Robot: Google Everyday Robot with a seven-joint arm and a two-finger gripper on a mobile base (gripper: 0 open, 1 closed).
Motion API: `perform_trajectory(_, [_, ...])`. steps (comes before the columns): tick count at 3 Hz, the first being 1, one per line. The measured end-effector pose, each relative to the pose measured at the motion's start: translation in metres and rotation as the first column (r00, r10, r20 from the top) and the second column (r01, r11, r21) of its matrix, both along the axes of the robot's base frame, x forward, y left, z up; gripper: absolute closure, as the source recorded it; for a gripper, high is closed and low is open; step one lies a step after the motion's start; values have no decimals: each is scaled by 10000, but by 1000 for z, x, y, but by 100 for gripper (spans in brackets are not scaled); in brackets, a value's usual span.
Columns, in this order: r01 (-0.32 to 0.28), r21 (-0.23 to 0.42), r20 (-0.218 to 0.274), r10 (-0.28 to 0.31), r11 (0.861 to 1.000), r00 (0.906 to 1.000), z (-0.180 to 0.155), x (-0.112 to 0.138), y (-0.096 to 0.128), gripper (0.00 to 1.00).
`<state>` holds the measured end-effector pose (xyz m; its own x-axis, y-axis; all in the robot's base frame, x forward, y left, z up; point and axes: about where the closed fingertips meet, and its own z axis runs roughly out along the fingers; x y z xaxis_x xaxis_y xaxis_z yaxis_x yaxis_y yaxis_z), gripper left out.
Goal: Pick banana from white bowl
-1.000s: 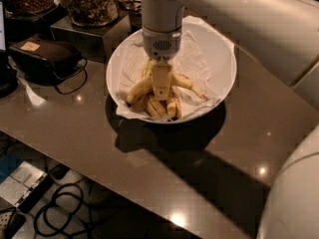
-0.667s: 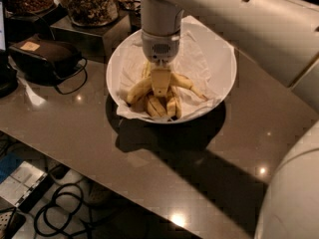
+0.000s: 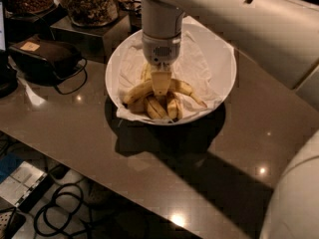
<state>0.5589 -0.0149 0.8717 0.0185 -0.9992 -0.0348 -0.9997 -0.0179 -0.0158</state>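
At the far left of the glossy brown table (image 3: 164,176) lies a black device (image 3: 44,57) with a looped cable. Beyond it stand jars (image 3: 89,4) of dark and light snacks. Below the table's near left edge, black cables (image 3: 60,208) coil on the floor.

Further right, about mid-scene, is the white bowl (image 3: 225,86), lined with crumpled white paper (image 3: 207,61). My gripper (image 3: 160,90) hangs straight down into its left half from my white arm (image 3: 249,29), which crosses the far right. Its tip is right at the fruit pile. It is shut, but I cannot tell whether it is clamped on anything.

The banana (image 3: 136,92) lies in the bowl, curving from the left side behind my gripper and out to the right. Two slimmer, brown-streaked bananas (image 3: 155,108) lie just nearer, against the bowl's near rim. At the near right corner, a rounded white part of my body (image 3: 294,198) fills the view.
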Motion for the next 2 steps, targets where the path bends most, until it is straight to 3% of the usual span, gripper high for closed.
perform_trajectory(1, [-4,1,1,4,10000,10000,0,0,0,100])
perform_trajectory(2, [-65,206,395,57,9998,9992,16,-4,6,100])
